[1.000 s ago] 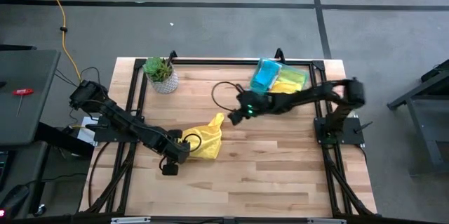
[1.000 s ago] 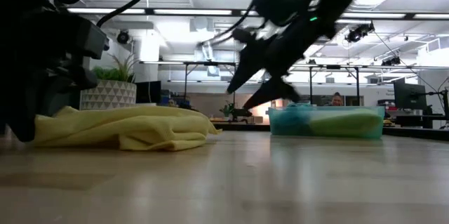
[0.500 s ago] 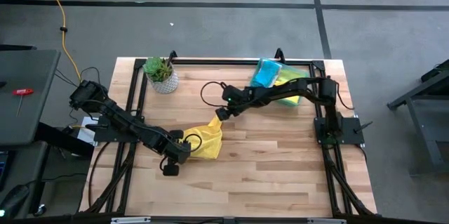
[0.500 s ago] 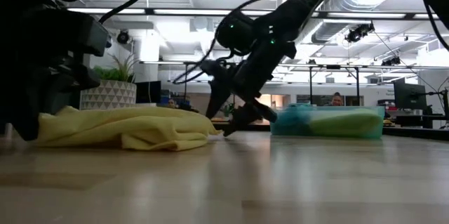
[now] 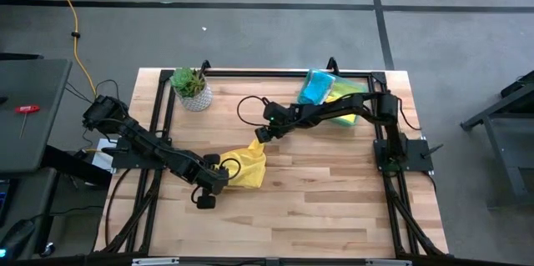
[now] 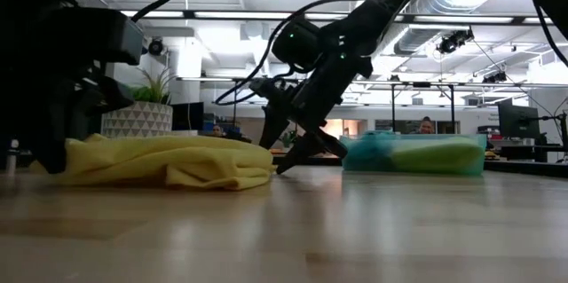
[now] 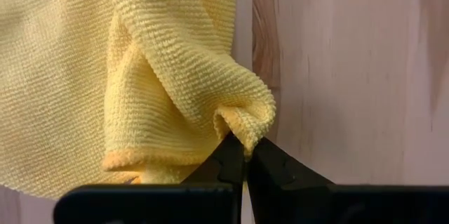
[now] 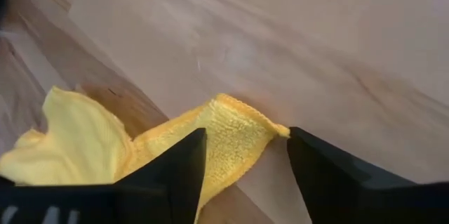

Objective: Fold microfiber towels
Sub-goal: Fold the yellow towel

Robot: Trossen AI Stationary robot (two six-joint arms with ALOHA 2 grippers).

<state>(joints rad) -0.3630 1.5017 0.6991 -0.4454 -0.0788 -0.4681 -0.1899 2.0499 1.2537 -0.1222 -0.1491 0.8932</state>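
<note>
Wooden table (image 5: pixel 334 191), yellow towel (image 5: pixel 244 168) corner between right gripper (image 8: pixel 242 161) fingers

An open lab or workshop hall: a wooden table (image 5: pixel 334 199) stands on a grey concrete floor (image 5: pixel 250 32), with exposed ceiling ducts (image 6: pixel 461 26) and strip lights overhead; at two o'clock beyond the table, a seated person (image 6: pixel 427 126) works among monitors (image 6: pixel 517 121).

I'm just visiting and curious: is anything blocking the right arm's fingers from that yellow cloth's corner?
Nothing visible does. The right gripper has its fingers open on either side of the yellow towel's far corner, with only bare table around it. The left gripper pinches the opposite edge.
</note>
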